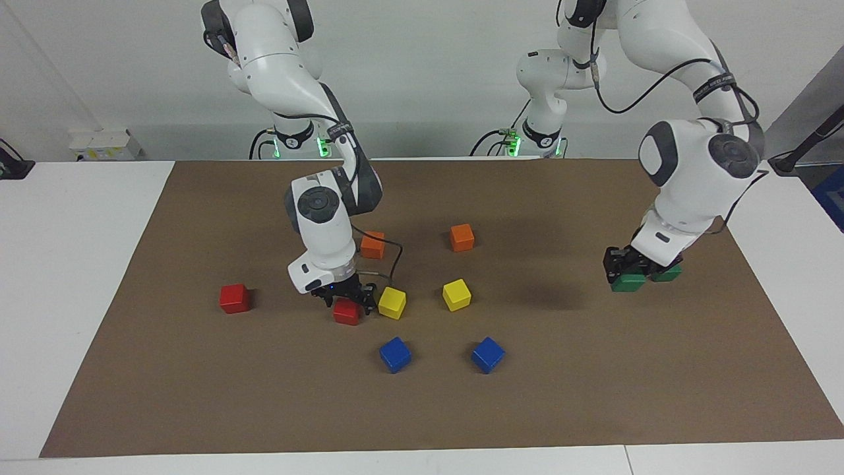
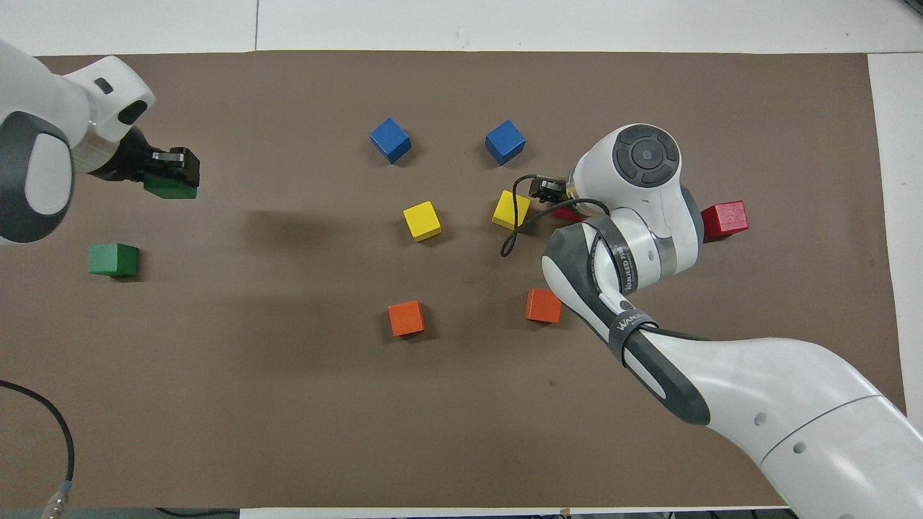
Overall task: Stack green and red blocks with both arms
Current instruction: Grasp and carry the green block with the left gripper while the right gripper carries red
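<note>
Left gripper [image 1: 628, 269] clamps dark green matte cube [image 1: 628, 282]; centre over second green cube [image 2: 113, 259], lower slow. Right gripper [image 1: 345, 298] wide around bright red cube [image 1: 347, 312].

- From overhead, my right arm's wrist [image 2: 634, 187] hides most of the red block [image 2: 566, 212] at its jaws.
- My left arm [image 2: 36, 166] is cut off by the overhead picture's edge.
</note>
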